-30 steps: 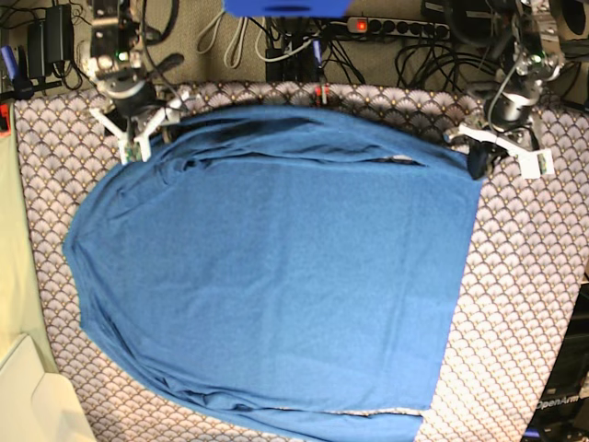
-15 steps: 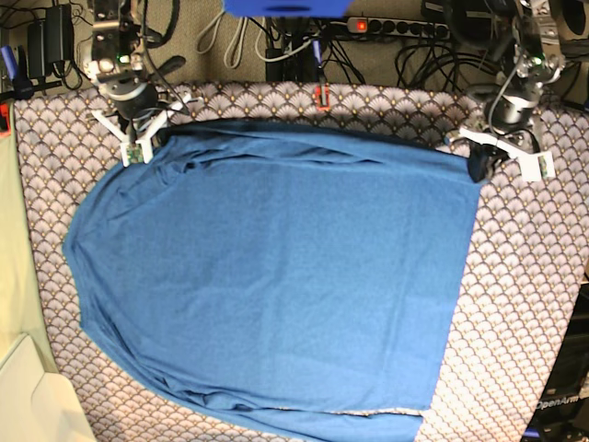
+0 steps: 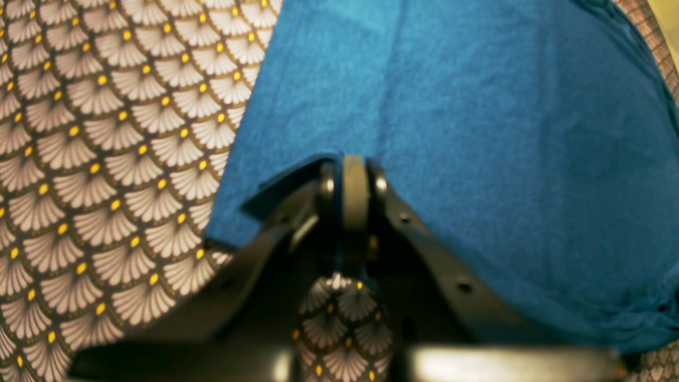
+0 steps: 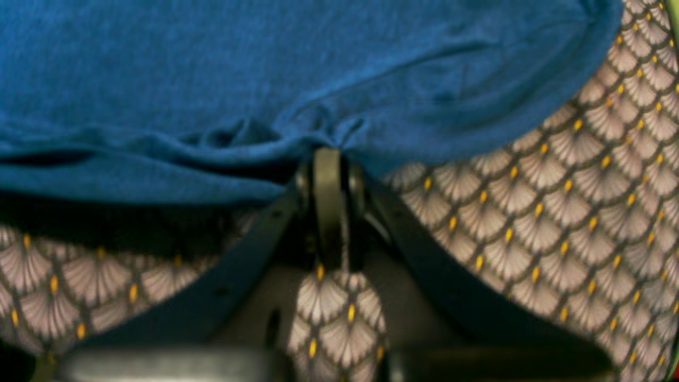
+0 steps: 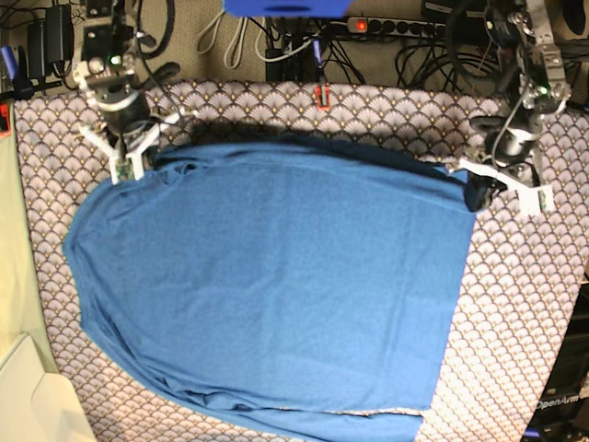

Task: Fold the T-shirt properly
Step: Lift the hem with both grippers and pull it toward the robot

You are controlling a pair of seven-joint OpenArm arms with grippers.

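T-shirt (image 5: 267,285) edge pulled nearer, scalloped tablecloth (image 5: 525,304)

left gripper (image 3: 354,183) fingers pressed together, right gripper (image 4: 329,175) fingers likewise, both arms raised

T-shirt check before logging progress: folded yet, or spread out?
Mostly spread: the T-shirt lies across the tablecloth, both grippers pinching its far edge.

Right gripper (image 5: 138,164) closed; T-shirt (image 5: 276,295) edge pulled nearer.
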